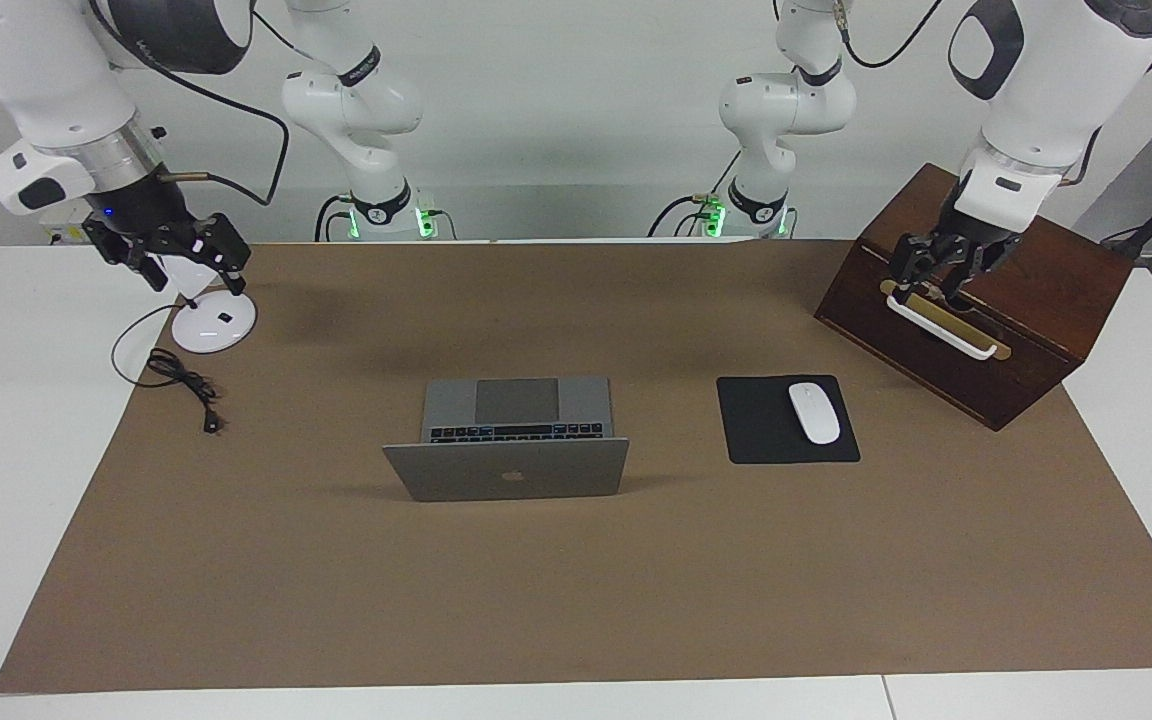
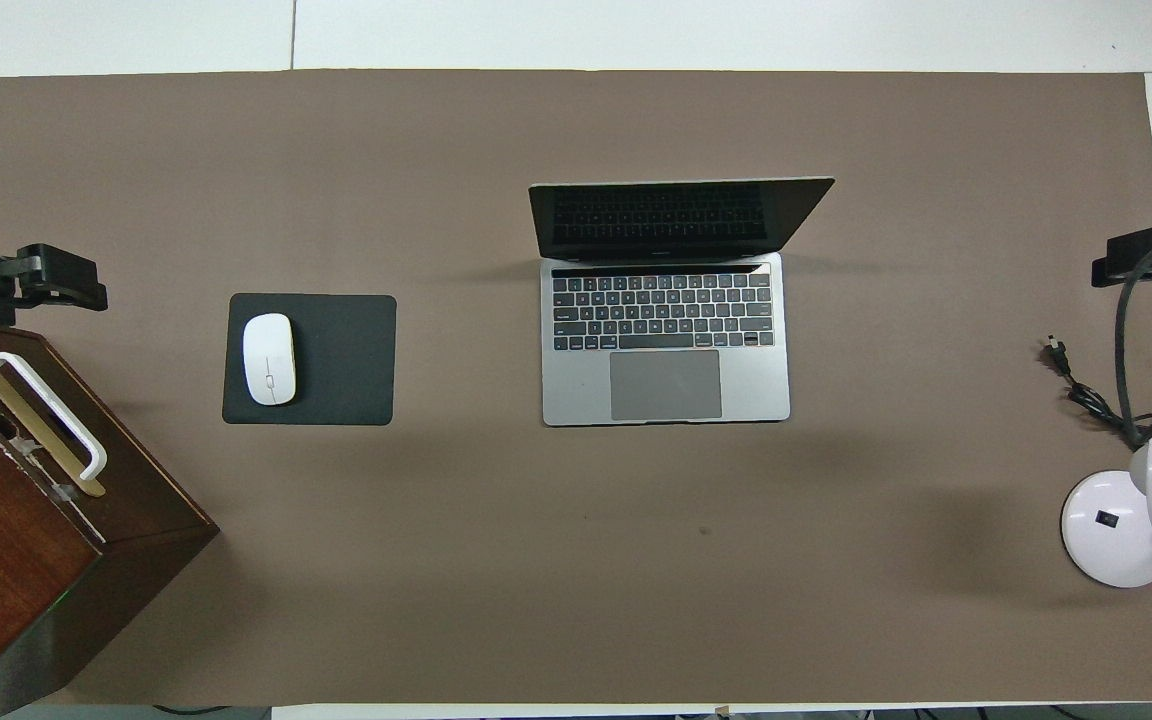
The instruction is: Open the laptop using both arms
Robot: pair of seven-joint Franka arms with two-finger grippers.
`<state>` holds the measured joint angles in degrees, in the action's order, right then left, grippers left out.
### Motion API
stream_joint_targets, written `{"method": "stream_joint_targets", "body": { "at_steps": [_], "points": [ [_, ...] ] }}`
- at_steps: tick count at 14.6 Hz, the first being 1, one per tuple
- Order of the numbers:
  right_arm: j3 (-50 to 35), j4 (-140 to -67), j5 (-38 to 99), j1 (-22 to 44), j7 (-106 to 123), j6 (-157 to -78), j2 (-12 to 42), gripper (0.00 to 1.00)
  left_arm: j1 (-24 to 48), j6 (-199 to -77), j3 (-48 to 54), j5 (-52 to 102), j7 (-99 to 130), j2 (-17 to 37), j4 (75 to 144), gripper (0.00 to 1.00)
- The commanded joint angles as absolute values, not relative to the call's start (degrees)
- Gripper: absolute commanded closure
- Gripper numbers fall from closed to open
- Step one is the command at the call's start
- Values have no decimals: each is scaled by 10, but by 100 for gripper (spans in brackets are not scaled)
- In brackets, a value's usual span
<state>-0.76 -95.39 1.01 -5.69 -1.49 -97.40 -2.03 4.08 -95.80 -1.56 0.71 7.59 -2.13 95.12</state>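
Note:
The silver-grey laptop (image 1: 506,470) stands open in the middle of the brown mat, its lid upright with the apple logo facing away from the robots. Its black keys and grey trackpad show in the overhead view (image 2: 666,385). My left gripper (image 1: 936,282) hangs over the wooden box at the left arm's end, well apart from the laptop; it also shows in the overhead view (image 2: 46,280). My right gripper (image 1: 188,262) hangs near the lamp's cable at the right arm's end, also apart from the laptop, and shows in the overhead view (image 2: 1151,258). Neither holds anything.
A black mouse pad (image 1: 766,435) with a white mouse (image 1: 814,412) lies beside the laptop toward the left arm's end. A dark wooden box (image 1: 1036,330) with a white handle (image 1: 941,330) stands there too. A white lamp base (image 1: 214,322) and black cable (image 1: 181,380) lie at the right arm's end.

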Motion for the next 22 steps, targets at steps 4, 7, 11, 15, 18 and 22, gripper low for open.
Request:
{"method": "stream_joint_targets", "body": {
  "at_steps": [4, 7, 11, 15, 18, 22],
  "points": [
    [-15, -1036, 3, -54, -12, -1021, -79, 0, 30, -918, -16, 7, 83, -15, 911, 0],
    [-15, -1019, 3, -55, -7, -1023, -75, 0, 30, -915, -15, 6, 83, -20, 917, 0],
    [-17, -995, -1, -54, -7, -1010, -75, 0, 30, -910, -15, 6, 83, -21, 917, 0],
    [-18, -976, 0, -55, -8, -985, -77, 0, 30, -910, -15, 6, 83, -21, 917, 0],
    [-18, -975, 4, -55, -11, -977, -79, 0, 30, -911, -15, 6, 83, -21, 918, 0],
    [-18, -976, 8, -54, -11, -960, -80, 0, 30, -911, -15, 5, 83, -21, 918, 0]
  ]
}}
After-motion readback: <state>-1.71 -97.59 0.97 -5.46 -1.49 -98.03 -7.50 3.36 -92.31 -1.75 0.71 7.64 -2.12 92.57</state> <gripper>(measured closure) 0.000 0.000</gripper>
